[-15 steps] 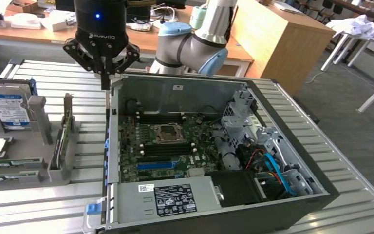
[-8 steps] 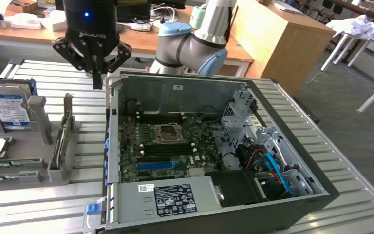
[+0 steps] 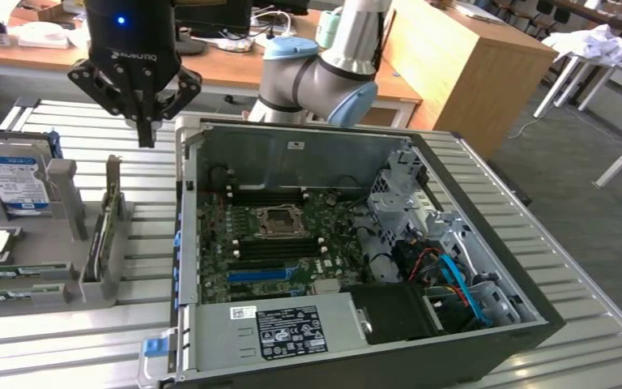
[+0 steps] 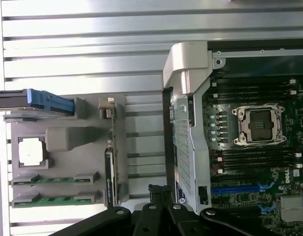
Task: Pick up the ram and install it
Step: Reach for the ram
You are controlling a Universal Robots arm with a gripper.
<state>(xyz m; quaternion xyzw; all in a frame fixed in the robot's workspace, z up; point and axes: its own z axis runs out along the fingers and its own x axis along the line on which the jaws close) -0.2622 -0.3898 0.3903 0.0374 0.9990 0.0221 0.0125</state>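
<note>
Gripper (image 3: 146, 130) hangs at the exterior view's upper left, jaws closed on nothing. It is over the bare table (image 3: 151, 251) strip between the open case (image 3: 289, 150) and the grey holder (image 3: 100, 288). Two ram sticks (image 3: 14, 275) sit in the holder at lower left, well apart from the gripper. Their long axes run across the frame.

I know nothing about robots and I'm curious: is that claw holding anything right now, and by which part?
Nothing is held. The fingers are shut and empty, hanging near the gray holder, where two ram sticks lie untouched.
</note>
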